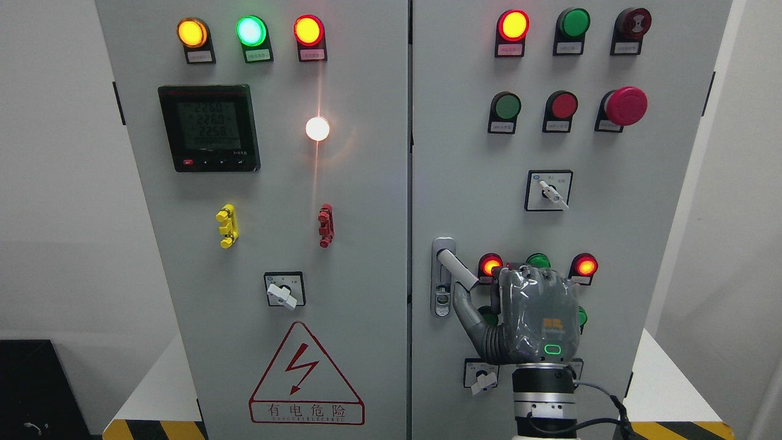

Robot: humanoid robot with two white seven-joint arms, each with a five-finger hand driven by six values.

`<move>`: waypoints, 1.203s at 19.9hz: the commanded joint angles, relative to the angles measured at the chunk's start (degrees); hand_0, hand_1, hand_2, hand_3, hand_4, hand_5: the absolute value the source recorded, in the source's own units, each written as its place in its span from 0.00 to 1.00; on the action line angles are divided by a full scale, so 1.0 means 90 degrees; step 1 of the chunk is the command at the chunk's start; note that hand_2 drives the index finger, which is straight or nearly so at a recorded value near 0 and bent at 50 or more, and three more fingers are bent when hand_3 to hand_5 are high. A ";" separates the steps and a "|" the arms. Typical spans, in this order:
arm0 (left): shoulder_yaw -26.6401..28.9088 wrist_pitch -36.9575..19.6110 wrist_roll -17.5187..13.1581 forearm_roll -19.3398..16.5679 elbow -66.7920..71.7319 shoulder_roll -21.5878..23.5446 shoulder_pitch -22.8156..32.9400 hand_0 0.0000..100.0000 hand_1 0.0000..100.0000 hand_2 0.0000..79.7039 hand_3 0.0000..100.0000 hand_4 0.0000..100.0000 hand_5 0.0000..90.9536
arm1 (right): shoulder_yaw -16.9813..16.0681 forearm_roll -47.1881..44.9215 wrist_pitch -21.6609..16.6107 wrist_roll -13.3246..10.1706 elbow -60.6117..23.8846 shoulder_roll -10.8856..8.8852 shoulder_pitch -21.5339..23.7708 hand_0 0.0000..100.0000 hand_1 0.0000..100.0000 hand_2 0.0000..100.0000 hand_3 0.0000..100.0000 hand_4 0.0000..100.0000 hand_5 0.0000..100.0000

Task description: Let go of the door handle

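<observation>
Against white walls stands a grey cabinet (342, 244) whose handle (457, 269) juts out low on the right door, and the right hand (525, 318) sits just beside it, thumb under the lever, fingers curled shut, gripping nothing.

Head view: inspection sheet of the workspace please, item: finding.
Surface: grey two-door electrical cabinet, both doors look closed.
Job's things: silver lever door handle on the right door, swung out at a slant from its lock plate.
Clutter: nothing seen.
Hands: right hand, grey, fingers curled shut beside the handle; thumb reaches just under the lever, grasp not evident. Left hand not in view.
Cables: black cable looping off the right wrist.
Surroundings: lit indicator lamps, red mushroom emergency stop button, digital meter, high-voltage warning triangle, white walls, hazard-striped floor edge.
</observation>
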 commanded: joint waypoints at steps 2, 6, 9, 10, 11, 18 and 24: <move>0.0000 -0.0004 -0.0004 0.0000 0.0000 0.0000 0.0000 0.12 0.56 0.00 0.00 0.00 0.00 | -0.0013 0.0000 -0.0002 -0.0003 -0.0039 0.0000 0.0000 0.45 0.42 1.00 1.00 0.95 1.00; 0.0000 -0.0004 -0.0004 0.0000 0.0000 0.0000 0.0000 0.12 0.56 0.00 0.00 0.00 0.00 | -0.0062 0.0000 -0.0011 -0.0023 -0.0048 0.0000 0.0000 0.45 0.42 1.00 1.00 0.95 1.00; 0.0000 -0.0004 -0.0004 0.0000 0.0000 0.0000 0.0000 0.12 0.56 0.00 0.00 0.00 0.00 | -0.0062 0.0000 -0.0011 -0.0062 -0.0048 0.0000 0.0000 0.45 0.42 1.00 1.00 0.95 1.00; 0.0000 -0.0004 -0.0004 0.0000 0.0000 0.0000 0.0000 0.12 0.56 0.00 0.00 0.00 0.00 | -0.0062 0.0000 -0.0011 -0.0062 -0.0048 0.0000 0.0000 0.45 0.42 1.00 1.00 0.95 1.00; 0.0000 -0.0004 -0.0004 0.0000 0.0000 0.0000 0.0000 0.12 0.56 0.00 0.00 0.00 0.00 | -0.0062 0.0000 -0.0011 -0.0062 -0.0048 0.0000 0.0000 0.45 0.42 1.00 1.00 0.95 1.00; 0.0000 -0.0004 -0.0004 0.0000 0.0000 0.0000 0.0000 0.12 0.56 0.00 0.00 0.00 0.00 | -0.0091 -0.0010 -0.0011 -0.0062 -0.0048 0.0000 0.0000 0.45 0.42 1.00 1.00 0.95 1.00; 0.0000 -0.0004 -0.0004 0.0000 0.0000 0.0000 0.0000 0.12 0.56 0.00 0.00 0.00 0.00 | -0.0091 0.0000 -0.0011 -0.0072 -0.0039 0.0000 0.0000 0.45 0.42 1.00 1.00 0.95 1.00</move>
